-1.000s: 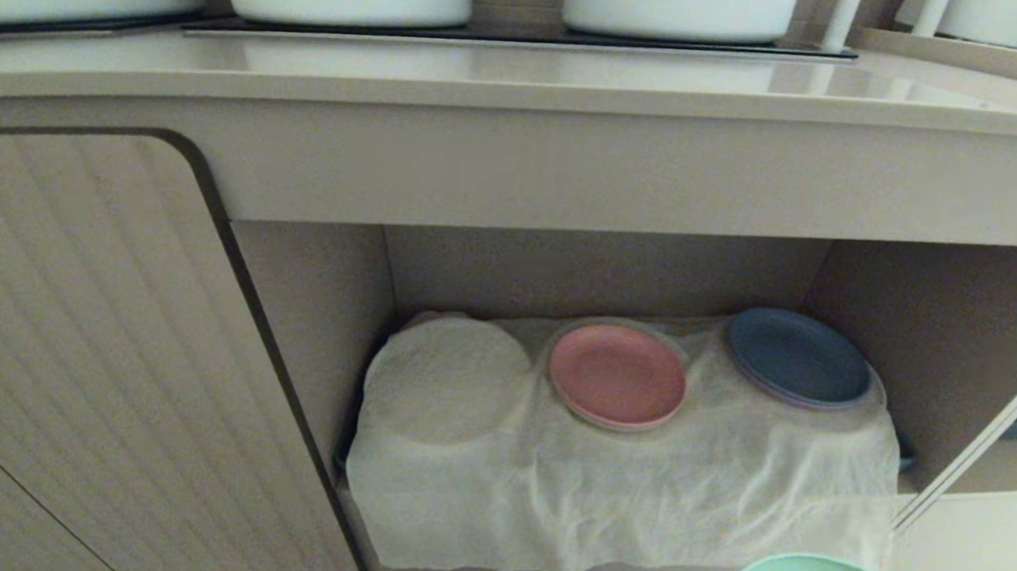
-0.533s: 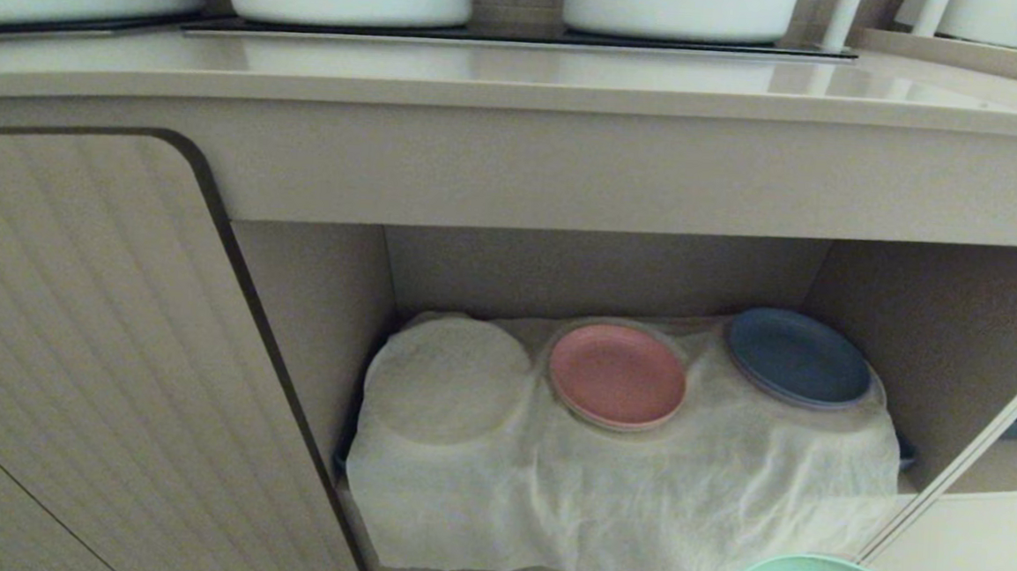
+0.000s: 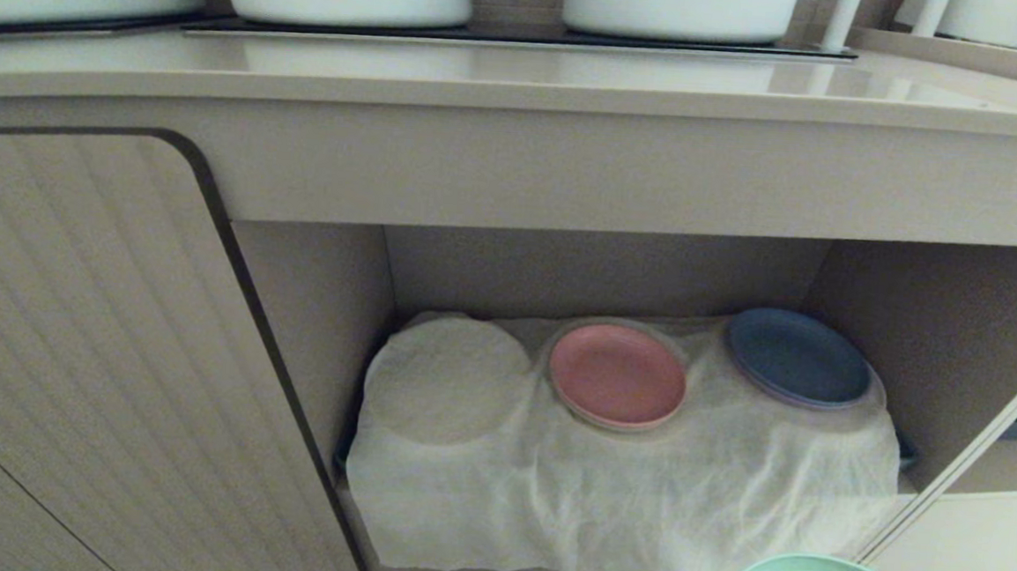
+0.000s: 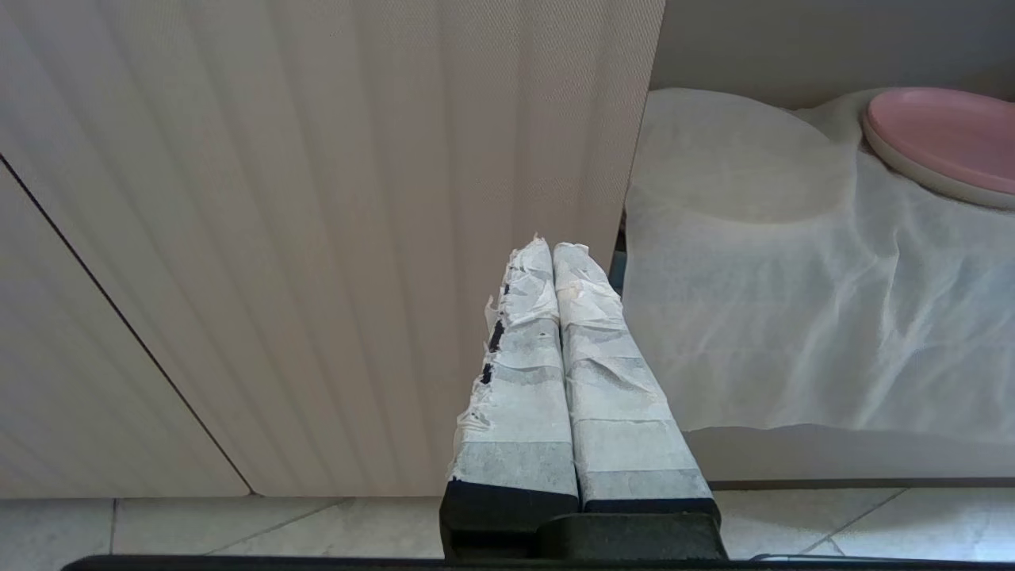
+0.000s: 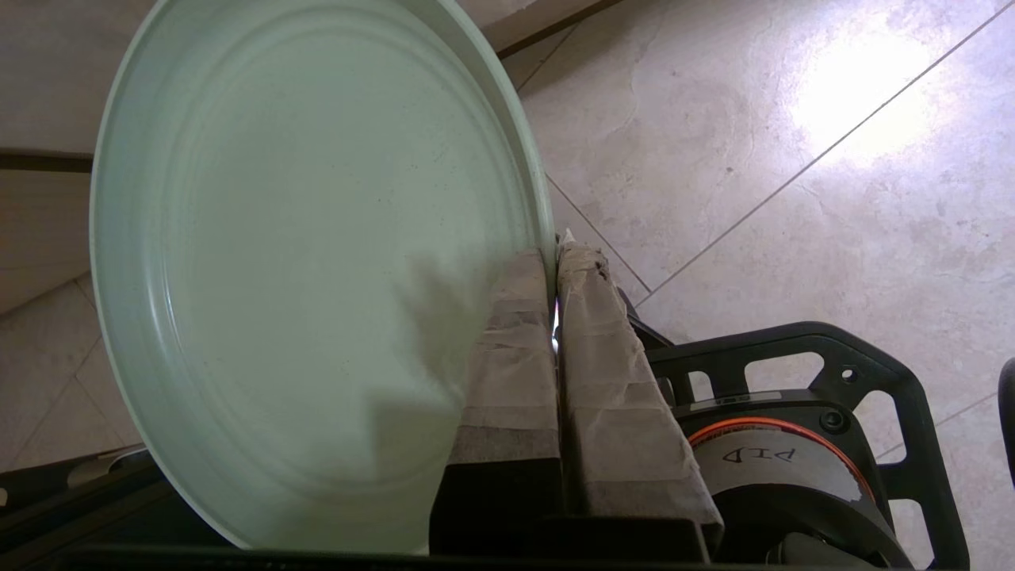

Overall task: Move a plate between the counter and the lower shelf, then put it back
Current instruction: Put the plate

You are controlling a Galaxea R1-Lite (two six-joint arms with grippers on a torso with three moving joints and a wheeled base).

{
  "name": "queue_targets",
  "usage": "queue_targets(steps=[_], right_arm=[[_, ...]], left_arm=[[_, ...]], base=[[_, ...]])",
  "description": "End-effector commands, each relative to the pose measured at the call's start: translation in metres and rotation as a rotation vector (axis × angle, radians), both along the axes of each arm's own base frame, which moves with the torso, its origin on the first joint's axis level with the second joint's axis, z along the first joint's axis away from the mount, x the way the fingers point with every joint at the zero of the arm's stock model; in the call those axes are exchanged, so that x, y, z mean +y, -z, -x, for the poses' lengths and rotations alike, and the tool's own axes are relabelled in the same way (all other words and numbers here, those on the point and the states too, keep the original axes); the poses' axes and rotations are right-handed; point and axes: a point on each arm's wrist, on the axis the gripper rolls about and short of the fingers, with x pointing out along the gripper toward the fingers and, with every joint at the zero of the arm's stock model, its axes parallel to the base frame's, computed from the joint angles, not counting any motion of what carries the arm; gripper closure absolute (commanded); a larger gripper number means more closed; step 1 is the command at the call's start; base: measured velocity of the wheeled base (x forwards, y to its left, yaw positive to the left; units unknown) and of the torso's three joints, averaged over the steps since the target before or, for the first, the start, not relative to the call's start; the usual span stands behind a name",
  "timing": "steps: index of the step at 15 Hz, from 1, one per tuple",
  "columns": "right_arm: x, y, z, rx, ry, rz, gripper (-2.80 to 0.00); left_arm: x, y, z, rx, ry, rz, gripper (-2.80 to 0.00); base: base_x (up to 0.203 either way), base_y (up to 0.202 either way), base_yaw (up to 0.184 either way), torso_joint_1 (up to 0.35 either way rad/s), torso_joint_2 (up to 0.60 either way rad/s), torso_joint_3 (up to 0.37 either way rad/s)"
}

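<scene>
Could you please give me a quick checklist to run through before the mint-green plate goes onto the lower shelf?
1. Grip: right tool is shut on the rim of the plate: ok.
2. Plate position: it hangs over the tiled floor, outside the lower shelf and below its opening in the head view: not ok yet.
3. Free spot: the left round bump of the cloth carries no plate: ok.
4. Neighbours: the pink plate and the blue plate sit on the other bumps, apart from each other: ok.
5. Left tool is shut, in front of the cupboard door, not in the opening: ok.
6. Headroom under the counter: ok.
</scene>
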Motion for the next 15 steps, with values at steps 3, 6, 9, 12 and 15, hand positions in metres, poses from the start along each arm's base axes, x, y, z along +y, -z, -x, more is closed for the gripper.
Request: queue_targets(steps=[3,6,9,12,15], right_arm=[[-0.0005,0.0001,0.0007,0.001,0.006,0.000,0.00],[-0.0004,-0.0004,0.0005,-0.001,0.006,-0.002,0.00],[-0.0004,-0.0002,0.0005,-0.001,0.006,-0.001,0.00],[-0.0004,0.0000,0.0006,0.000,0.006,-0.001,0.00],[-0.0004,0.0004,0.0005,0.003,0.006,0.001,0.00]], left_arm=[[0.0000,0.0000,0.0000,-0.001,-0.001,0.001,0.00],[0.0000,0.0000,0.0000,-0.001,-0.001,0.001,0.00],[0.0000,0.0000,0.0000,-0.001,-0.001,0.001,0.00],[0.0000,0.0000,0.0000,-0.001,-0.001,0.001,0.00],[0.0000,0.0000,0.0000,-0.001,-0.001,0.001,0.00]], base=[[0.000,0.000,0.000,0.000,0.00,0.000],[0.000,0.000,0.000,0.000,0.00,0.000],[0.000,0.000,0.000,0.000,0.00,0.000],[0.000,0.000,0.000,0.000,0.00,0.000],[0.000,0.000,0.000,0.000,0.00,0.000]])
